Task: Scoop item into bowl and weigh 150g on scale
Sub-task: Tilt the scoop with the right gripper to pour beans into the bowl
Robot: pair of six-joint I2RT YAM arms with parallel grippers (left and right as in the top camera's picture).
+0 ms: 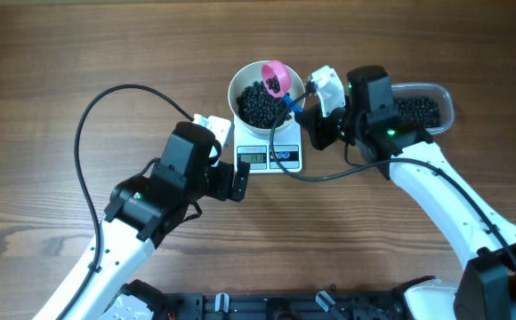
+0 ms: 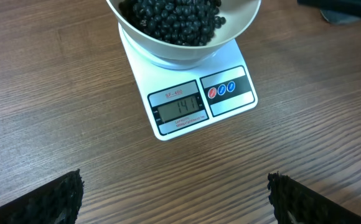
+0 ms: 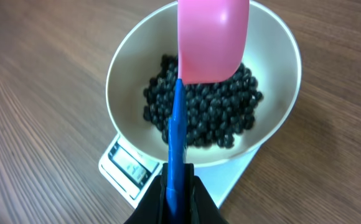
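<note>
Black beads piled in the white bowl, sitting right on the little white scale, centre and a bit far. Pink scoop with blue handle hanging over the bowl's right side, handle clamped tight in the right gripper. Left gripper spread wide, holding nothing, just near-left of the scale. Clear tub with more beads far right.

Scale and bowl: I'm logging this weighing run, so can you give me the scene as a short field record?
bowl: white, sits on the scale, partly filled with black beads
scale: display on, appears to read 141
scoop: pink with blue handle, over the bowl
right claw: shut on the scoop's handle
left claw: open, holding nothing, above the table in front of the scale
tub: clear, holds more beads, right of the bowl
</note>
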